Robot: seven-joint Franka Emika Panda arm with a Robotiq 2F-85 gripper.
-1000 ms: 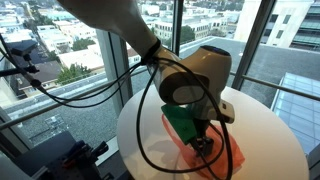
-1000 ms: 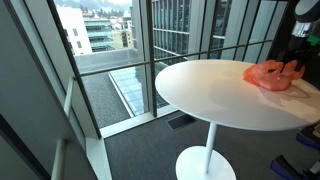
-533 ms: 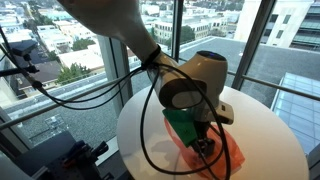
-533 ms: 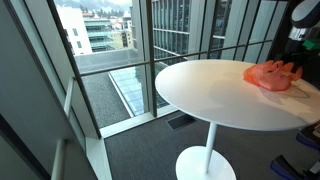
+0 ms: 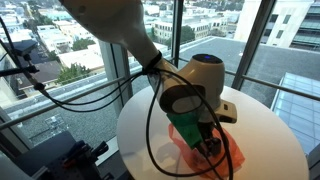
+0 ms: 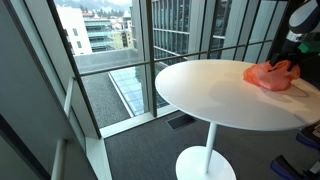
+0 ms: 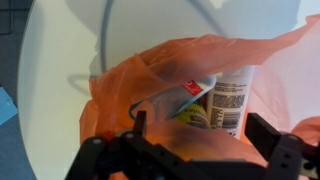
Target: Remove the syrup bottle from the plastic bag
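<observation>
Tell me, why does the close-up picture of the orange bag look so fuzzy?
Wrist view: soft all over; the orange bag and the label on the bottle are smeared, and the gripper at the bottom is a dark blur, probably too near the lens. In an exterior view the arm close to the camera is soft, against bright windows. In an exterior view the white table looks sharper.

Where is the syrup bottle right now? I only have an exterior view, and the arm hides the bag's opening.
Observer: In the wrist view the syrup bottle lies inside the orange plastic bag, in plain sight through the opening.
Operator: Is the tool open around it?
Observer: The tool is open. Its fingers stand apart on either side of the bottle. I cannot tell whether they touch it.
</observation>
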